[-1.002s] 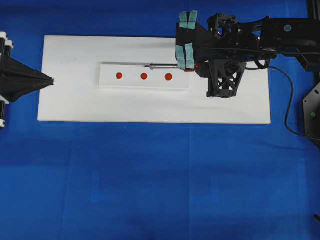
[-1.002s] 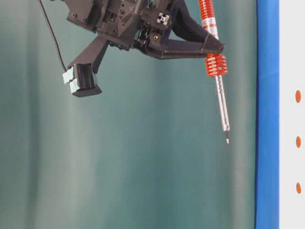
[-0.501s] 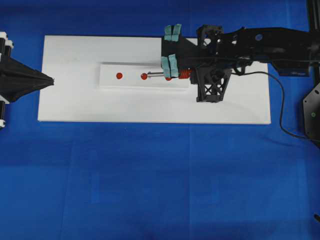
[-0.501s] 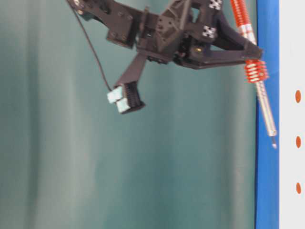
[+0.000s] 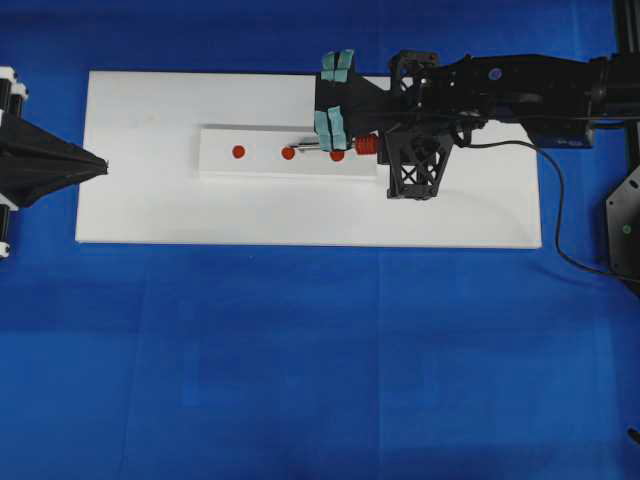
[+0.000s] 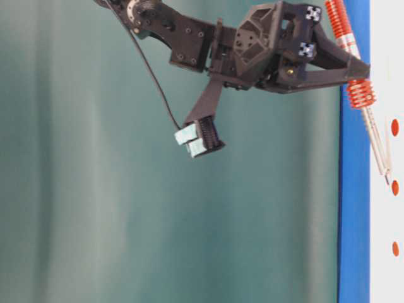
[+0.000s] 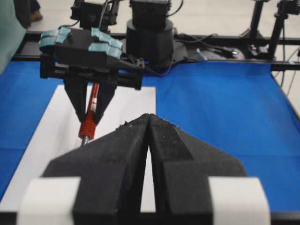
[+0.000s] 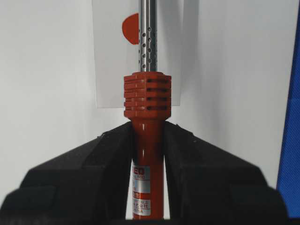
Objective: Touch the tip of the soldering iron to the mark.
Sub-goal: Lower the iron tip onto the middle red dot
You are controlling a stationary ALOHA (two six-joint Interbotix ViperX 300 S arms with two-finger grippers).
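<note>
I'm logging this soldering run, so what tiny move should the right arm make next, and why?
Probably a slight further lowering of the tip. The right gripper is shut on the soldering iron, and the tip sits just beside the middle red mark of three on the white strip; contact isn't clearly visible yet.
</note>
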